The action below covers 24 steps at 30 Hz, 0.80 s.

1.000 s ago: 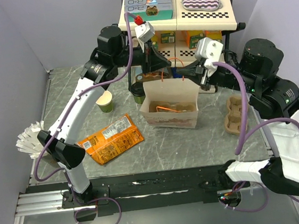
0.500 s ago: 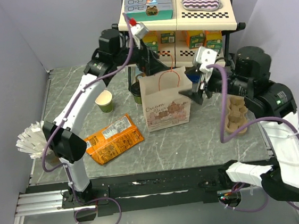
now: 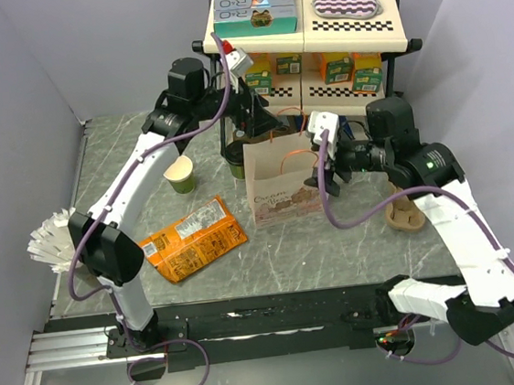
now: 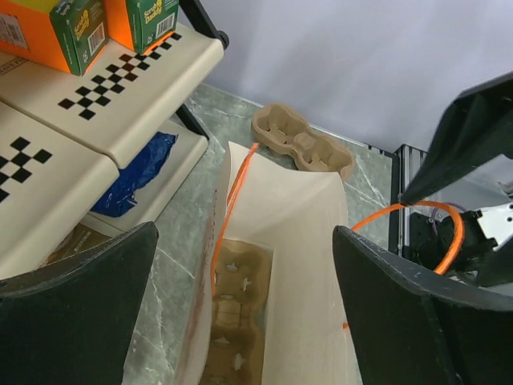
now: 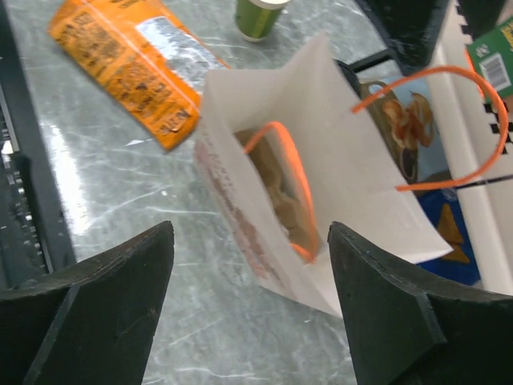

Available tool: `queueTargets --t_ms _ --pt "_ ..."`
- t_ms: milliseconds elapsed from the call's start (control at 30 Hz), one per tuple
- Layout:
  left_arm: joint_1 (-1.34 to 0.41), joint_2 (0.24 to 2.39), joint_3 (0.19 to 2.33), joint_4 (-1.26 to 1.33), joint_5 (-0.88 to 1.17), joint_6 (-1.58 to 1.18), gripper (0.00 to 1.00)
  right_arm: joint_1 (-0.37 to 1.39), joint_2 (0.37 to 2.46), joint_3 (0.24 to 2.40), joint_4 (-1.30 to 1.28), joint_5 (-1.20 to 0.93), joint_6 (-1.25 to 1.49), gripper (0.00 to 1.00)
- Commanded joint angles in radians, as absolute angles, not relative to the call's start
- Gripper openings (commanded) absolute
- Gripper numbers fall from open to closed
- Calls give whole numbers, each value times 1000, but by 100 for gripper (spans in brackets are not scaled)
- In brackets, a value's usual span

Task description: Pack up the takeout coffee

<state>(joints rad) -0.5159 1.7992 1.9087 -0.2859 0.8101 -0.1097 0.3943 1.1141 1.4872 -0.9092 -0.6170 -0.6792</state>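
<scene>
Cream bag (image 3: 282,185), orange packet (image 3: 191,238), black-and-white checkered shelf (image 3: 350,26).

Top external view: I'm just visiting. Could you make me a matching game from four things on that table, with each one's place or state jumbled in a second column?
Things:
1. paper bag
2. orange snack packet
3. lidless green cup
4. cardboard cup carrier

Places or states:
A. lies flat on the table, left of the bag
B. far right, partly hidden under the right arm
C. stands upright, mouth open, orange handles up
D. stands upright left of the bag, cream inside showing

Pairs: 1-C, 2-A, 3-D, 4-B
</scene>
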Motion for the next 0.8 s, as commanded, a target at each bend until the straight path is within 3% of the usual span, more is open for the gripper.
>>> queueTargets --t_ms 0,200,300,400,433,500,533,600,767 --pt "-517 1847 1980 -296 867 -81 96 356 1155 1532 -831 -635 -710 82" --pt "-517 1899 2016 -287 882 -94 91 348 1192 1520 -802 -667 -730 77" --pt "-517 1924 2039 -282 891 -100 82 339 1195 1531 -811 -690 -741 71" --pt "-517 1940 2048 -273 911 -103 63 327 1187 1520 -799 -738 -747 48" --pt "-518 1944 2054 -275 917 -107 50 327 1190 1529 -805 -750 -747 31" --pt "-520 1941 2062 -270 936 -109 35 325 1215 1557 -842 -778 -738 14" --pt "-520 1937 2066 -270 942 -112 19 327 1232 1593 -853 -784 -732 2" --pt "-520 1908 2066 -265 937 -114 1 325 1230 1633 -867 -784 -713 0" --pt "-520 1842 2095 -301 914 -63 1 324 1177 1663 -779 -744 -634 0"
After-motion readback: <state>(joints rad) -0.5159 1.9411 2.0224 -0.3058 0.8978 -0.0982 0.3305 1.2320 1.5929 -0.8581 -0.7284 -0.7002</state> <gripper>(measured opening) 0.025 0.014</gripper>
